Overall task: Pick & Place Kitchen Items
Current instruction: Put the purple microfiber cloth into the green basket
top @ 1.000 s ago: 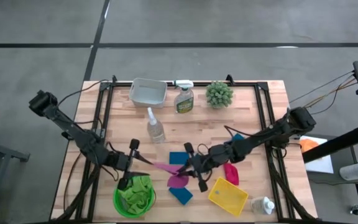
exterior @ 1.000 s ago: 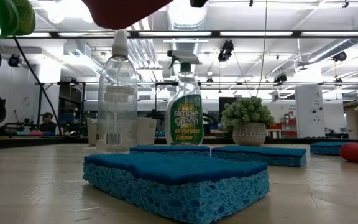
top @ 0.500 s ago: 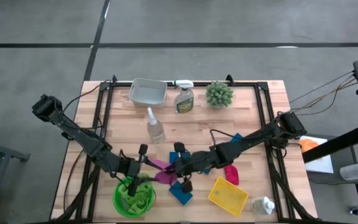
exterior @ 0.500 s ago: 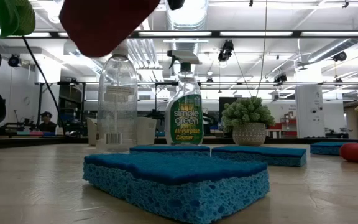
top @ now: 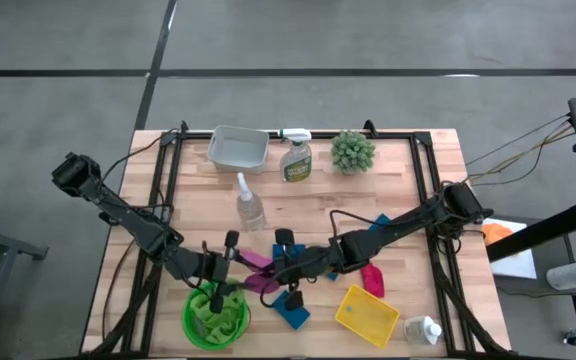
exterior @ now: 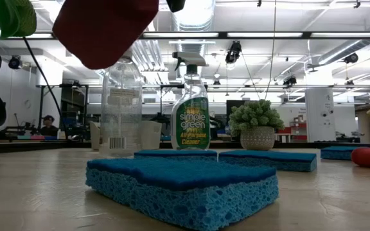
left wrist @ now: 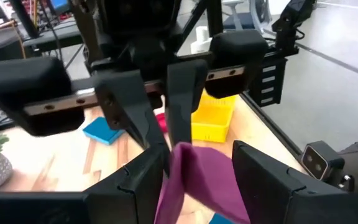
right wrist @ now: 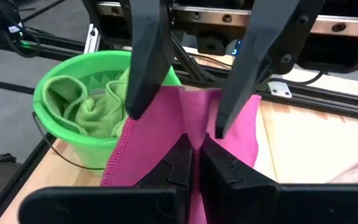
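A pink cloth [top: 258,275] hangs in the air between my two grippers, beside the green bucket [top: 190,325] that holds a green cloth [top: 218,312]. My right gripper [top: 270,272] has reached in from the table's right and is shut on the pink cloth [right wrist: 185,112]. My left gripper [top: 240,268] faces it, open, with its fingers [right wrist: 146,68] on either side of the cloth's other end [left wrist: 197,177]. In the low view the cloth [exterior: 105,29] hangs high above a blue sponge [exterior: 182,186]. My right gripper pinches the pink cloth's near part [right wrist: 194,127] between its two fingers, coming about level from the table's right. The cloth is lifted clear of the table and spreads away from the fingers toward the left gripper. My left gripper's open fingers straddle the cloth; whether they touch it, I cannot tell.
Blue sponges [top: 290,312] [top: 286,252] [top: 378,222], a red item [top: 372,278], a yellow container [top: 366,313] and a white bottle [top: 423,330] lie near right. Two spray bottles [top: 251,205] [top: 296,160], a pale bin [top: 238,148] and a potted plant [top: 352,152] stand farther back.
My right gripper has gone toward the table's left with the pink cloth, up to my left gripper and the green bucket. The cloth has come a little lower and now hangs between the two grippers. My left gripper has shifted a little toward the right.
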Tool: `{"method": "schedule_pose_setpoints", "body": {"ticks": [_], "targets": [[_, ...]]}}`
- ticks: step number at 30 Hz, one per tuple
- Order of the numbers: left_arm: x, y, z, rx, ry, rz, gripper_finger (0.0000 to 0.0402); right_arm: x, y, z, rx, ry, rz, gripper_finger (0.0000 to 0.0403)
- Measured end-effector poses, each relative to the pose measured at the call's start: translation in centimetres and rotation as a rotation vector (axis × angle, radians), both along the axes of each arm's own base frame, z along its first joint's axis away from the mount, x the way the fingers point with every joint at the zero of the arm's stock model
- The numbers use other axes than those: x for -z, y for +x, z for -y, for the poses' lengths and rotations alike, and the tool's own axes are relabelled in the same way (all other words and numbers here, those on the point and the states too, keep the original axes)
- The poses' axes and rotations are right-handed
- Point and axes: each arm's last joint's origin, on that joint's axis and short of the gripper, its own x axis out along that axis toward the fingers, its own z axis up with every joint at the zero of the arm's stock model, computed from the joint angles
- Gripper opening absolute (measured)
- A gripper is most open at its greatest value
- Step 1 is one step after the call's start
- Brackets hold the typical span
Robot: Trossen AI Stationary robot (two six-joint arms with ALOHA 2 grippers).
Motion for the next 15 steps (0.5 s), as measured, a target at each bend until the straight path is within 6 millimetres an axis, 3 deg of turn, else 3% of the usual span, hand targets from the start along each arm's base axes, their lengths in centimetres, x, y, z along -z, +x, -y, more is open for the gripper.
{"method": "schedule_pose_setpoints", "body": {"ticks": [5, 8, 15], "targets": [[0.03, 0.01, -0.13, -0.043, 0.008, 0.003, 0.0186, -0.04, -0.05, 0.02, -0.001, -0.004, -0.002, 0.0018], [0.16, -0.02, -0.21, -0.062, 0.02, -0.007, 0.0163, 0.01, -0.07, 0.01, -0.002, -0.006, -0.006, 0.0018], [0.22, -0.03, -0.28, -0.083, 0.024, -0.009, 0.0029, 0.02, -0.08, 0.0, -0.001, -0.006, -0.005, 0.0018]]}}
